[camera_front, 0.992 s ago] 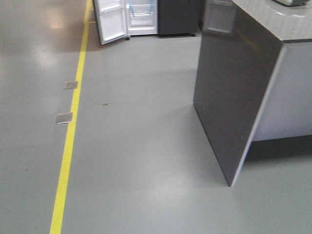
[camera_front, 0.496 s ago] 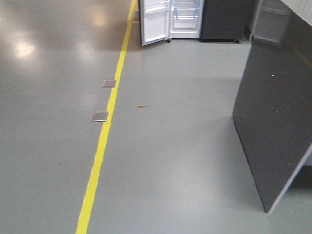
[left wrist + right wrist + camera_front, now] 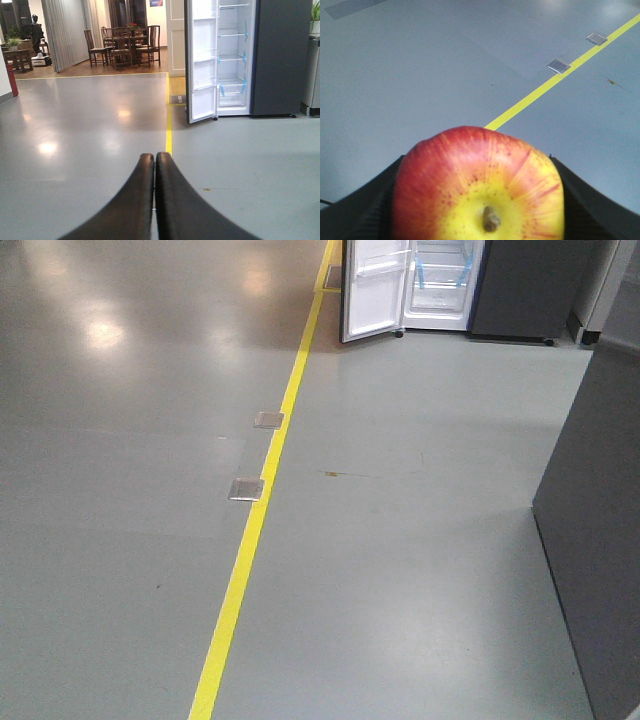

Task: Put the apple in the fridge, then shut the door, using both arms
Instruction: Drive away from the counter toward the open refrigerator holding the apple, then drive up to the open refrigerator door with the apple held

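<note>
The red apple [image 3: 477, 187] with a yellow patch round its stem fills the bottom of the right wrist view, held between the two black fingers [image 3: 360, 210] of my right gripper above the floor. My left gripper [image 3: 155, 157] is shut and empty, its two black fingers pressed together, pointing at the fridge. The dark grey fridge [image 3: 277, 55] stands far ahead, its white inside [image 3: 232, 50] showing glass shelves and blue tape. Its door [image 3: 201, 60] stands open to the left. In the front view the fridge [image 3: 440, 285] and door [image 3: 375, 290] sit at the top edge.
A yellow floor line [image 3: 255, 530] runs toward the fridge, with two metal floor plates [image 3: 246, 488] beside it. A dark grey counter side [image 3: 600, 540] stands at the right. A dining table with chairs [image 3: 122, 45] lies far back left.
The front view has swung to the left across the floor: the fridge, yellow line and floor plates have shifted right in the frame, and the counter has slid to the right edge.
</note>
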